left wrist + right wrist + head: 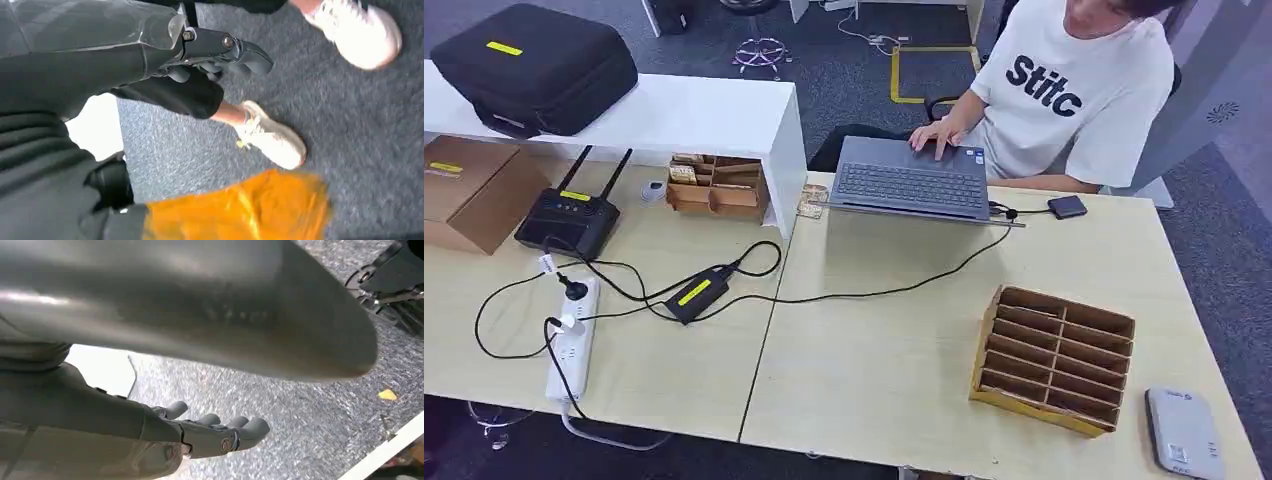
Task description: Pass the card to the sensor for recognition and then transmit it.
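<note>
Item: sensor (1184,432), grey pad, flat on desk (874,340) at 4 o'clock, long axis toward 12.
Slotted rack (1054,356): just beside the sensor, at its 10 o'clock.
Card: none identifiable.
Right hand (215,432): hangs over floor, fingers (250,427) apart, holding nothing; judged the nearer arm.
Left hand (220,47): over floor; finger state cannot be told.
</note>
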{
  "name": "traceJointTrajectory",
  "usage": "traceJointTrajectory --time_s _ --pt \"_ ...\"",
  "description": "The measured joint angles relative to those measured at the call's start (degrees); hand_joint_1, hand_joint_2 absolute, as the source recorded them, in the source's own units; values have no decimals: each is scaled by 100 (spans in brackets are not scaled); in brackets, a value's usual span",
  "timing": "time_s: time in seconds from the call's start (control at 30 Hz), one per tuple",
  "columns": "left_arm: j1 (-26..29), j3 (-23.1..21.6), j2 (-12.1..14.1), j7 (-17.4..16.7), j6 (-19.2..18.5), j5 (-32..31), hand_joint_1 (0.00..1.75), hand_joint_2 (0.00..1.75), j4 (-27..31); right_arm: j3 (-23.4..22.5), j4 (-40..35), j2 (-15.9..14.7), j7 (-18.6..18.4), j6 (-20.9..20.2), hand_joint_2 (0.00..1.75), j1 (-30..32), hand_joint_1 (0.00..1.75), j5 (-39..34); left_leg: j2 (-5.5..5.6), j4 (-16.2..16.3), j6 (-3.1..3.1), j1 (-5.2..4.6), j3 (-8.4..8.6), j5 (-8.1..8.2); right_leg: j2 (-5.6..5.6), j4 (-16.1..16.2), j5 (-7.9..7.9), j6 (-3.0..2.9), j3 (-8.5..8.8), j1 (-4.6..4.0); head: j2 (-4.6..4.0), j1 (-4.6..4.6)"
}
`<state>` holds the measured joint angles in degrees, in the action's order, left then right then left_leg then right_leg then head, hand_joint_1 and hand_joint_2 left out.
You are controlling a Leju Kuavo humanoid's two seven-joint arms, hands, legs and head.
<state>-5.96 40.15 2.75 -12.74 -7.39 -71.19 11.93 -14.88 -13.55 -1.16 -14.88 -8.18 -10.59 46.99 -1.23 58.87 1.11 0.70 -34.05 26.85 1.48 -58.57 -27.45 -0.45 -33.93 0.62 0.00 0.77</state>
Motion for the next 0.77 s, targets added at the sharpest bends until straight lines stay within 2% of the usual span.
traceJointTrajectory --time_s 0.07,0.1,0.17,0.2,0.23,0.3,0.37,0.43,0.47,0.5,0.57,0.6,0.67,0.7,0.77 --pt "12 0 26 0 182 -31 0 0 0 4 0 0 -17 11 0 -21 0 -11 1 0 0 0 1 0 1 0 0 0 -1 0 0 0" --pt "21 0 26 -20 502 -48 0 175 0 4 0 0 -31 59 0 -19 0 -39 1 0 0 0 2 0 1 0 0 0 -1 0 0 0" --pt "25 0 -4 -63 1295 -26 0 175 0 4 0 0 -39 153 0 7 0 -136 1 0 0 0 2 0 2 0 0 0 -1 0 0 -2" --pt "22 0 -30 -61 1540 32 0 175 0 4 0 0 -22 194 0 29 0 -144 1 0 0 0 2 0 2 0 0 0 0 0 0 0" --pt "16 4 -37 -61 1631 72 0 175 0 4 0 0 -7 214 0 49 0 -175 1 0 0 0 1 0 1 0 0 0 0 0 0 0" --pt "9 9 -61 -50 1409 77 0 175 0 4 0 0 11 223 0 76 0 -190 0 0 0 0 1 0 -1 0 0 0 -1 0 0 0" --pt "10 9 -70 -24 1013 50 0 175 0 4 0 0 22 179 0 75 0 -170 -2 0 0 0 0 0 -2 0 0 0 -1 0 0 0" --pt "10 9 -48 -22 437 5 0 175 0 4 0 0 22 85 0 55 0 -70 -1 0 0 0 0 0 -1 0 0 0 0 0 0 0" --pt "16 9 -31 -24 305 -11 0 175 0 4 0 0 15 57 0 43 0 -63 -2 0 0 0 0 0 -1 0 0 0 0 0 0 -2" --pt "25 9 -22 -26 338 -70 0 0 0 4 0 0 -9 46 0 27 0 -55 -2 0 0 0 1 0 -1 0 0 0 -1 0 0 0" --pt "34 7 -18 -26 747 -111 0 0 2 4 0 0 -39 83 0 14 0 -88 -1 0 0 0 3 0 1 1 0 0 -1 0 0 -2" --pt "37 7 -28 -26 1248 -70 0 0 2 4 0 0 -50 144 0 20 0 -138 0 0 0 0 2 0 1 1 0 0 -1 0 0 0" --pt "32 9 -66 -17 1857 40 0 0 2 4 0 0 -28 212 0 54 0 -199 1 0 0 0 2 0 1 0 0 0 -1 1 0 0" --pt "27 13 -83 2 2014 112 0 0 2 4 0 0 0 245 0 79 0 -210 0 0 0 0 2 0 1 0 0 0 0 1 0 0" --pt "23 17 -116 22 1968 149 0 0 0 4 0 0 15 273 0 116 0 -208 -1 0 0 0 2 0 -1 0 0 0 -1 0 0 0"
